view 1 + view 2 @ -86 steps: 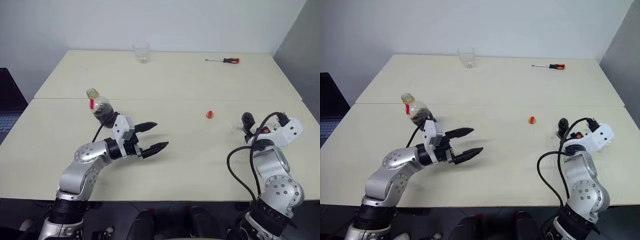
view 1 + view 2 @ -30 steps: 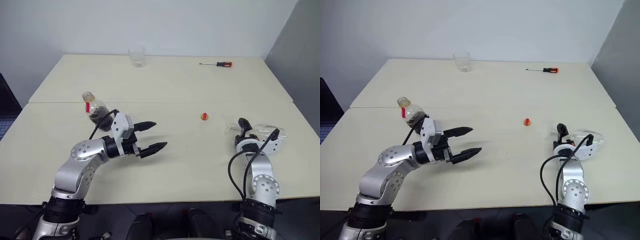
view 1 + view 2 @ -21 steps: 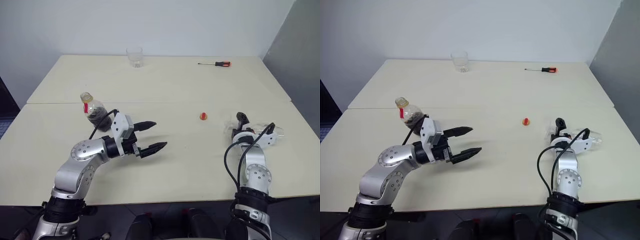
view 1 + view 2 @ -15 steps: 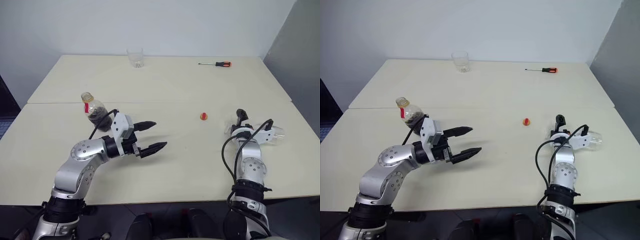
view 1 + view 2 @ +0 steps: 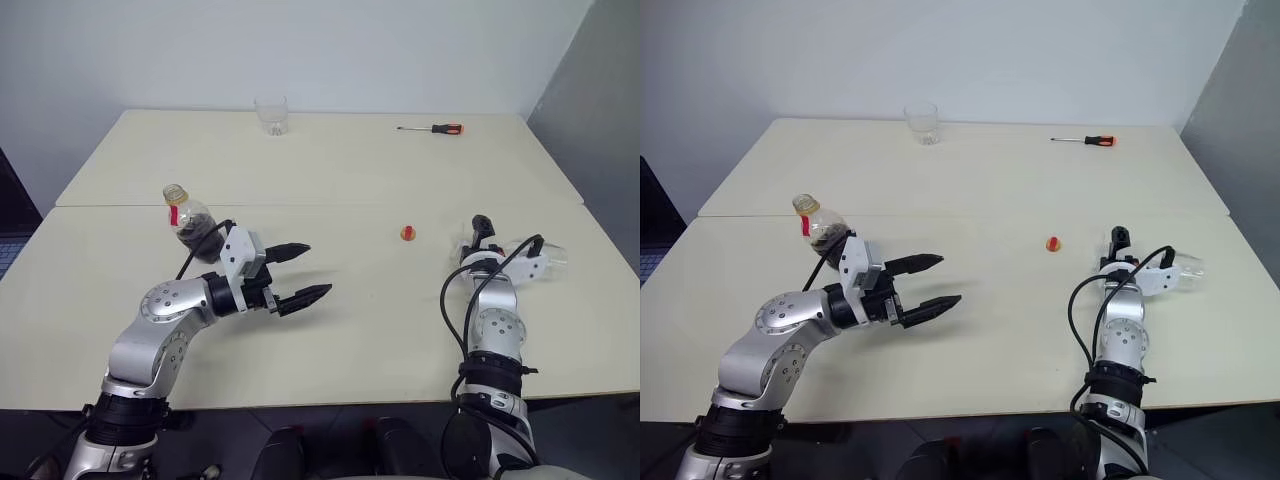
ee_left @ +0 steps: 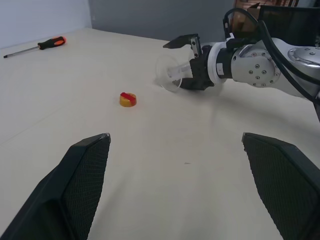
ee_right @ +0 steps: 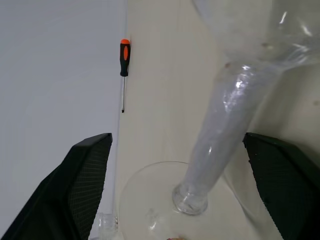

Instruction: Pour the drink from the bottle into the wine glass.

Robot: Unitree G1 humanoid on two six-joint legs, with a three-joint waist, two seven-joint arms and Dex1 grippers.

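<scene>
- Clear glass: the wine glass (image 7: pixel 225 100) is seen lying on its side on the tabletop (image 5: pixel 350 170) at about 4 o'clock of the scene, its stem running between the fingers of the right gripper (image 6: pixel 187 62), foot towards the cap and bowl (image 5: pixel 548 256) pointing away to the right edge.
- Change: compared with the earliest pictures, the right arm has been swung in behind the glass and straightened, so that the gripper now straddles the stem; its fingers are spread to either side of the stem, with no contact to be made out.
- Meaning: the step in hand is judged to be the pick-up and righting of the fallen glass; nothing can be poured until it stands upright.
- The left gripper (image 5: pixel 303 272), at 8 o'clock, is held spread wide and empty, in the same place as before.
- The bottle (image 5: pixel 186 218) stands at 9 o'clock, just behind the left wrist, uncapped, with the dark drink (image 5: pixel 197 225) low in its body; it has not been grasped.
- The yellow-and-red cap (image 5: pixel 408 233) lies near the centre, towards 3 o'clock.
- A tumbler (image 5: pixel 271 114) at 12 o'clock and a screwdriver (image 5: pixel 431 128) at 1 o'clock lie well apart from the action.
</scene>
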